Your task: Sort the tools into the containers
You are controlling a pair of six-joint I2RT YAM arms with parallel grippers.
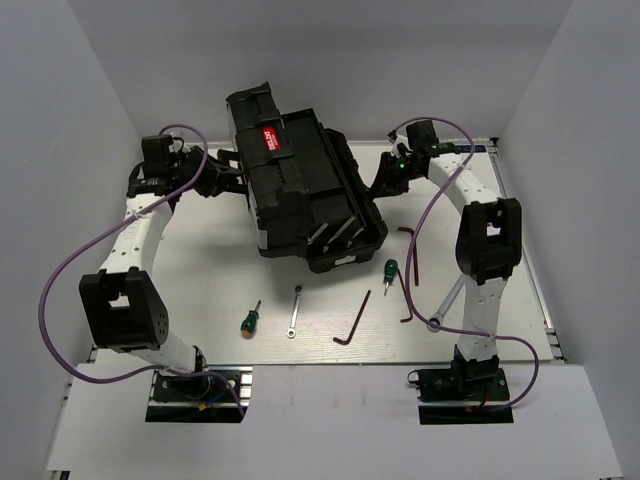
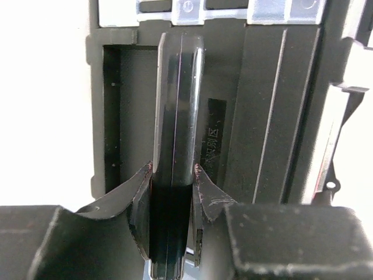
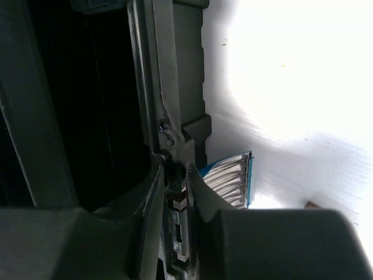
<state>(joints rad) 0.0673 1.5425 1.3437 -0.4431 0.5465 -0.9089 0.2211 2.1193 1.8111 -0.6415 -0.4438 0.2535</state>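
A black tool case (image 1: 300,190) lies tilted in the middle of the table. My left gripper (image 1: 225,180) is shut on a black bar of the case (image 2: 178,87), as the left wrist view (image 2: 173,169) shows. My right gripper (image 1: 385,178) is shut on the case's right rim (image 3: 169,134), seen in the right wrist view (image 3: 175,169). In front of the case lie two green-handled screwdrivers (image 1: 249,320) (image 1: 389,270), a silver wrench (image 1: 295,310) and three dark hex keys (image 1: 352,322) (image 1: 411,262) (image 1: 406,300). A second wrench lies at the right, by the right arm.
White walls close in the table on the left, back and right. The arm bases stand at the near edge (image 1: 195,385) (image 1: 465,385). A ribbed silver piece with a blue edge (image 3: 230,178) shows beside the right gripper's fingers.
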